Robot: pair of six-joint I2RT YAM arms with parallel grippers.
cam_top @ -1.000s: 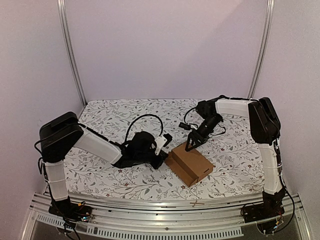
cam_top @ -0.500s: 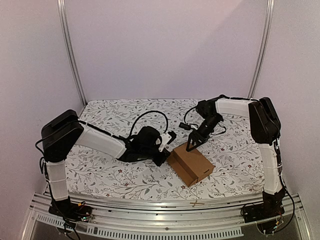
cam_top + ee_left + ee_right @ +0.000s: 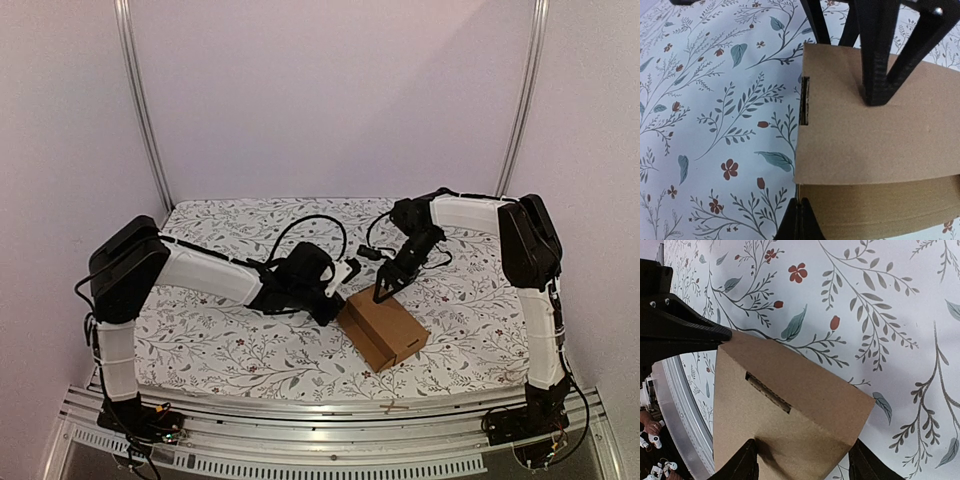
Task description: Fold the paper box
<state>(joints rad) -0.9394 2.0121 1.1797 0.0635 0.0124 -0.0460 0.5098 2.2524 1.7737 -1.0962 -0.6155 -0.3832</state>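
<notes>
The paper box (image 3: 385, 330) should be pinned beneath the spread right gripper (image 3: 381, 296) while the end just ahead of the pressed-together left gripper (image 3: 337, 303) is nudged in squarely.

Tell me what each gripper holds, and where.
The right gripper's part-open jaws hold the brown cardboard box's far edge; the left gripper, jaws shut, touches its corner.

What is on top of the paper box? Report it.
Only the right end effector, part open, with one finger set on the paper box's top panel near its far edge. The inside is covered by that panel.
</notes>
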